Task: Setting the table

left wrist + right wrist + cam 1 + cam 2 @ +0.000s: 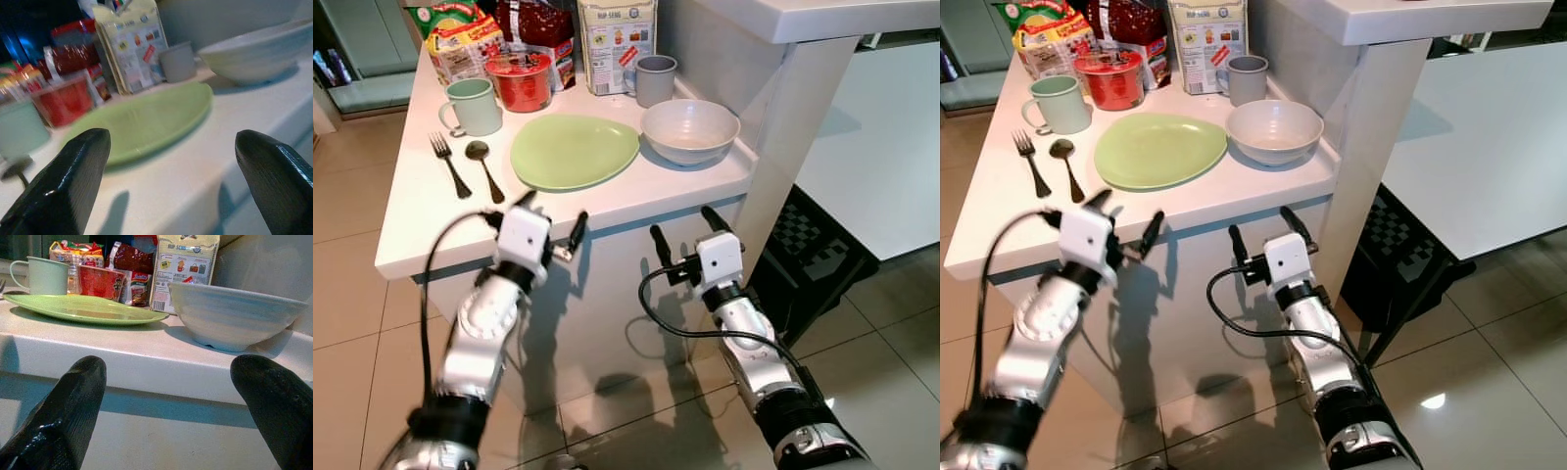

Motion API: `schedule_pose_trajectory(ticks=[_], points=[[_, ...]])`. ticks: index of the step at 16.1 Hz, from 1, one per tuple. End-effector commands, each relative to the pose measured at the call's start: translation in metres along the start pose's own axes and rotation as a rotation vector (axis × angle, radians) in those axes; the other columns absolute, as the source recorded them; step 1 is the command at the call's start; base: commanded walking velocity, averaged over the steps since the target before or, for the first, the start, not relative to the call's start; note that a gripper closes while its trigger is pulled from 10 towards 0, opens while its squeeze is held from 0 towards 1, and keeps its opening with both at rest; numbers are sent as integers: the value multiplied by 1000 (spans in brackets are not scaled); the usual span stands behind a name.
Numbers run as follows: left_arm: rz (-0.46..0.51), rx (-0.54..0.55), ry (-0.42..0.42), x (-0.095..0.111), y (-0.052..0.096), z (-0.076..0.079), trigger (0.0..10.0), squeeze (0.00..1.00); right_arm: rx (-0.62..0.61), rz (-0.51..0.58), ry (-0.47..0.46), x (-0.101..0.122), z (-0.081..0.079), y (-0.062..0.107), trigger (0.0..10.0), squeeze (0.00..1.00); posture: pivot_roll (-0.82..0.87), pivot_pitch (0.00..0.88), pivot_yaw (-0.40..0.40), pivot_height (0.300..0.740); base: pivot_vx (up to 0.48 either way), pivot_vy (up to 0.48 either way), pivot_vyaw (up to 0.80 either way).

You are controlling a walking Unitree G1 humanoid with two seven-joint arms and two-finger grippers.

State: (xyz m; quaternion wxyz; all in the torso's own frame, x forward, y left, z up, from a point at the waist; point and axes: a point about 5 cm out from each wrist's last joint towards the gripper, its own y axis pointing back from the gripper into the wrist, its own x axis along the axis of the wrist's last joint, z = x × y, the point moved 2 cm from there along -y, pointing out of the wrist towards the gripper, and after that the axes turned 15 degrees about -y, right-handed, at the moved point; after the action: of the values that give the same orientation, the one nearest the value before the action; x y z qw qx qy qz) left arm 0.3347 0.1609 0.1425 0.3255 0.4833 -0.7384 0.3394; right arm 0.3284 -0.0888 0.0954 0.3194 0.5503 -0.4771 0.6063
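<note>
Two arms raised before the white table (421, 211) edge, left gripper (551, 228) and right gripper (686, 235) both spread wide and empty, green plate (573, 150) beside white bowl (689, 130) on top.

Left tool (551, 222) and right tool (686, 228) raised, both spread wide.

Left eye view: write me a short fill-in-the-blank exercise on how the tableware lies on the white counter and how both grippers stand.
1. The round pale green plate lies between the black fork with the dark spoon and the white ceramic ____.
2. The grey cup stands behind the ____.
3. Both the left gripper and the right gripper are in front of the counter edge, fingers ____.

Missing words: bowl; bowl; open
</note>
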Motion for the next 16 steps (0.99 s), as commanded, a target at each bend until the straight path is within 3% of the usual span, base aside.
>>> schedule_pose_trajectory(ticks=[1, 4, 12, 16], points=[[-7, 20, -17, 0, -4, -9, 10000, 0, -11, -10, -13, -1, 2, 2, 10000, 0, 78, 0, 26, 740, 0, 0, 0], [-5, 27, -31, 1, -7, -17, 10000, 0, -12, -1, -18, 1, 0, 3, 10000, 0, 73, 0, 33, 740, 0, 0, 0], [-34, 19, -55, -5, -9, -20, 10000, 0, -13, 11, -21, 5, 0, 2, 10000, 0, 69, 0, 31, 740, 0, 0, 0], [-63, -19, -116, -13, -11, -27, 10000, 0, -12, 32, -27, 11, -2, 0, 10000, 0, 66, 0, 32, 740, 0, 0, 0]])
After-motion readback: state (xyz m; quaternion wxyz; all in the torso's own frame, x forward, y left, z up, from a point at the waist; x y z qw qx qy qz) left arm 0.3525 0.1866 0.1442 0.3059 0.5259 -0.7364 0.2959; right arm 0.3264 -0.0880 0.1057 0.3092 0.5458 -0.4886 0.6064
